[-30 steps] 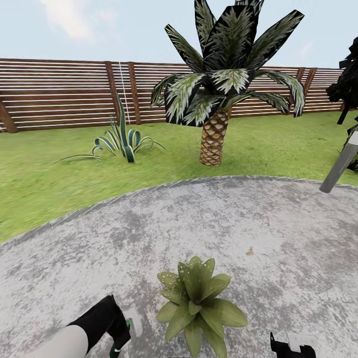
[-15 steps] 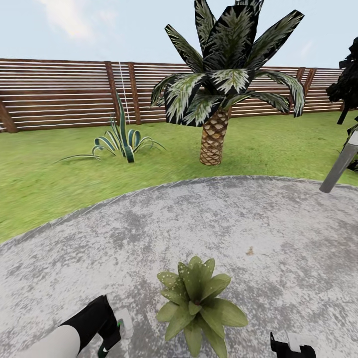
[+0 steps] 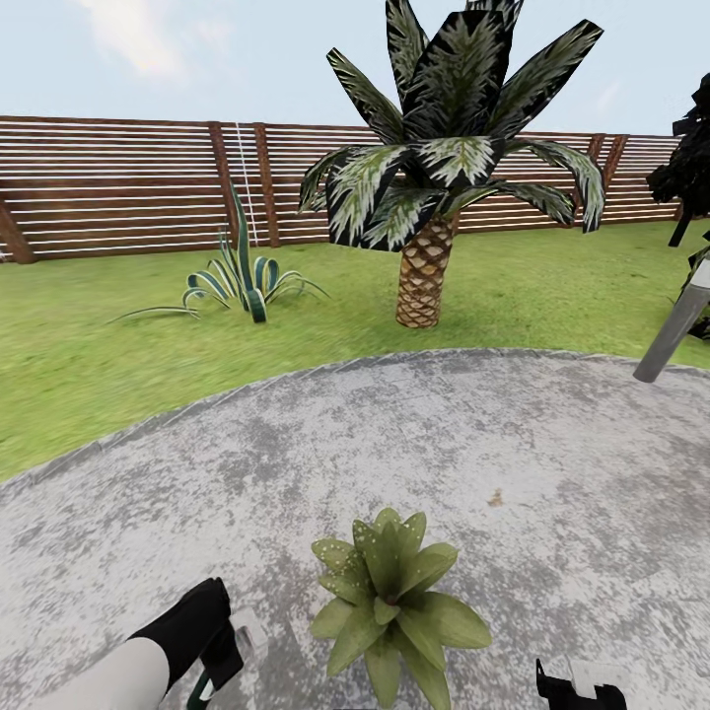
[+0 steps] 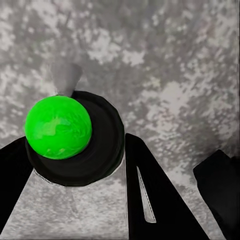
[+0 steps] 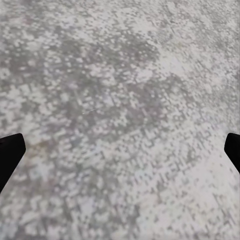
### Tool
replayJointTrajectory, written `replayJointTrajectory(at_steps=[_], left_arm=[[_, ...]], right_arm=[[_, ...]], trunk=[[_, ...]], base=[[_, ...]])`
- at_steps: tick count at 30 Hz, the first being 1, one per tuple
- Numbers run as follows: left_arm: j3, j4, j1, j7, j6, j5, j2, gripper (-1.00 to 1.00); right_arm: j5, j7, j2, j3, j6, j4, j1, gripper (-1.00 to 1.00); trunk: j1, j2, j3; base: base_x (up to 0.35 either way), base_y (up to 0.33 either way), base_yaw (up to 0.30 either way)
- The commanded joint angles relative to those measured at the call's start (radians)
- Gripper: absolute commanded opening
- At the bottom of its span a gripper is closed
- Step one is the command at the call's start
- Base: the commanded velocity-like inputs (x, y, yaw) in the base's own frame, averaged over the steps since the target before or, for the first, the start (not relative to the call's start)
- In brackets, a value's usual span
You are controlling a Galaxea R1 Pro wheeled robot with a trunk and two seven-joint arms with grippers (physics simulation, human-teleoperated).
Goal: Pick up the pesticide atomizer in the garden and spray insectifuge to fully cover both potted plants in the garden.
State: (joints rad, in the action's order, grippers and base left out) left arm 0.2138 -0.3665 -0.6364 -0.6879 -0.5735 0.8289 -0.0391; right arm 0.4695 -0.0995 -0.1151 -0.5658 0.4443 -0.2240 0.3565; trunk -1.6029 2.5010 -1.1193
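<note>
Pesticide atomizer [image 4: 70,140] sits clamped between the black fingers [image 4: 155,200] of the left gripper [image 4: 75,192]; the left wrist view shows its dark round head with a bright green ball on top, held above the mottled grey patio [image 4: 165,65]. In the head view the left gripper [image 3: 219,663] is low at about 7 o'clock, with a pale piece of the sprayer [image 3: 247,631] just beside it. At 6 o'clock, just beside that arm, a potted plant [image 3: 394,602] spreads broad speckled leaves over the stone. The right gripper [image 3: 580,687] peeks in at 5 o'clock; in the right wrist view its fingertips [image 5: 10,152] stand wide apart, holding nothing. Farther out, lawn [image 3: 89,365] rings the patio [image 3: 394,444]. A striped agave [image 3: 242,281] stands at 11 o'clock, a scaly-trunked palm [image 3: 424,266] at 12, before the slatted wooden fence [image 3: 118,187].
</note>
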Motion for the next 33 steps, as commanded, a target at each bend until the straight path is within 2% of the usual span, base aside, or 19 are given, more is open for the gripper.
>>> replayJointTrajectory(at_steps=[1, 4, 8, 18, 33], left_arm=[[0.002, -0.003, 0.0, -0.008, -0.002, 0.009, 0.004, -1.0], [0.003, -0.002, 0.001, -0.009, -0.004, 0.012, 0.035, -1.0], [0.004, -0.003, 0.001, -0.008, -0.005, 0.013, 0.053, -1.0], [0.007, -0.003, 0.003, -0.004, -0.004, 0.015, 0.054, -1.0], [0.007, -0.001, 0.004, 0.014, -0.007, 0.015, 0.054, -1.0]], right_arm=[[0.011, -0.005, 0.0, -0.005, 0.004, 0.002, 0.001, 1.0], [0.011, -0.005, 0.0, -0.005, 0.004, 0.002, 0.001, 1.0], [0.011, -0.005, 0.0, -0.005, 0.004, 0.002, 0.001, 1.0], [0.011, -0.005, 0.0, -0.005, 0.004, 0.002, 0.001, 1.0], [0.011, -0.005, 0.0, -0.005, 0.004, 0.002, 0.001, 1.0]], trunk=[[0.0, 0.0, -0.001], [0.0, 0.0, -0.001], [0.0, 0.0, -0.001], [0.0, 0.0, -0.001], [0.0, 0.0, -0.001]], base=[[0.0, 0.0, 0.0], [0.0, 0.0, 0.0], [0.0, 0.0, 0.0], [0.0, -0.033, 0.023], [0.0, -0.033, 0.24]])
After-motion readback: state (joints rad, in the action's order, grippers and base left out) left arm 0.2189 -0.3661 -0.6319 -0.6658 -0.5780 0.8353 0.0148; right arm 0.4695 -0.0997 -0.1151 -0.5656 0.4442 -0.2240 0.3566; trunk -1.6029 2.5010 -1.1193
